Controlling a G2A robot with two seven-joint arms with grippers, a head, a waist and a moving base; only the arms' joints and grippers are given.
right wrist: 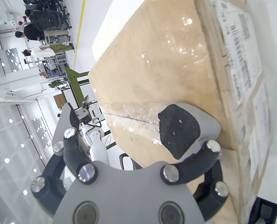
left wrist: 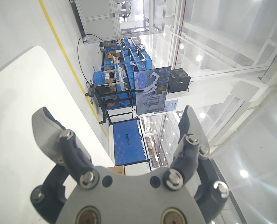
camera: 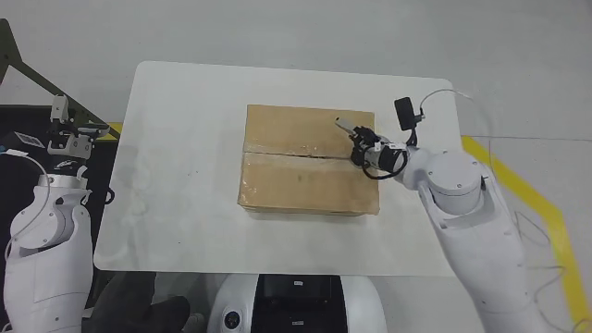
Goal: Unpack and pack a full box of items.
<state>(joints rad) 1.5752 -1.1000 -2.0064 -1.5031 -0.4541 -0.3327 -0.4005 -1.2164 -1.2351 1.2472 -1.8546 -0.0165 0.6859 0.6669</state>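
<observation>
As two tools [left wrist: 115, 110] [right wrist: 119, 115] gape, one sealed-looking box [camera: 310, 159]

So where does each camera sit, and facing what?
Top view: above the arms, looking down at table and closed box; both arms show.
Left wrist view: past its open fingers, along the table edge into the hall.
Right wrist view: over its open fingers, across the box top.
Shared: top and right wrist show the box.

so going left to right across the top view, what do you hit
left gripper → box → right gripper, over the box's right end
</observation>
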